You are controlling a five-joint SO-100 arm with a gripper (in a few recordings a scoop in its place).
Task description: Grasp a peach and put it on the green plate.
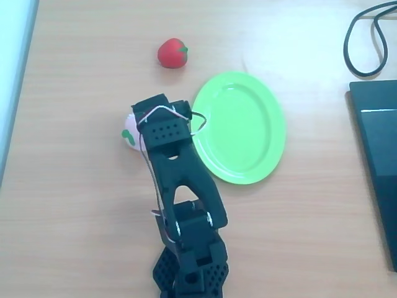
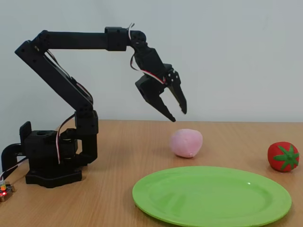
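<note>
In the fixed view, the black two-finger tool (image 2: 176, 112) hangs with its jaws apart above the small round pale pink toy peach (image 2: 186, 143), clear of it. The peach rests on the wooden counter (image 2: 113, 142) at frame centre, behind the large glossy lime-green oval plastic plate (image 2: 211, 197). In the overhead view, the peach (image 1: 129, 133) lies left of the plate (image 1: 239, 126), partly hidden by the arm, with a red round toy fruit (image 1: 172, 53) at upper centre.

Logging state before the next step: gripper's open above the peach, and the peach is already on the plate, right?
Not on the plate. The fixed view shows the peach on the table behind the plate, apart from it. The gripper is open above it.
</note>
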